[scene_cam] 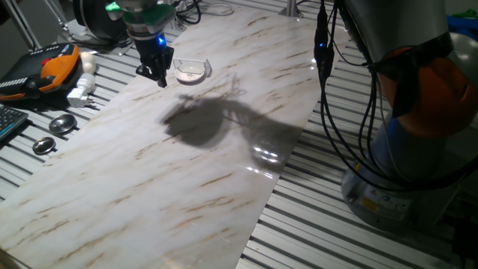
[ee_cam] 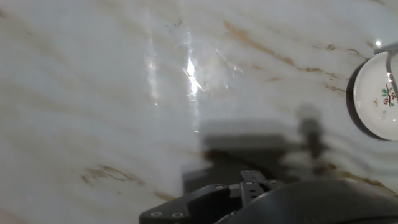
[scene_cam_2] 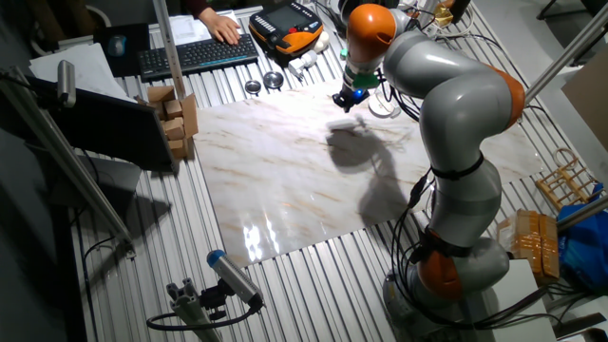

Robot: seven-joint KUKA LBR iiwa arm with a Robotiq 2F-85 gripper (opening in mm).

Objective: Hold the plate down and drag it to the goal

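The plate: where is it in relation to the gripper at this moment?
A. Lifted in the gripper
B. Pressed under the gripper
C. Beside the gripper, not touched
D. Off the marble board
C: the plate lies on the marble board beside the gripper, which hangs clear of it.

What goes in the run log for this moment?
tool: beside plate, not touching | plate: untouched, inside goal | tool state: shut, empty | board: marble
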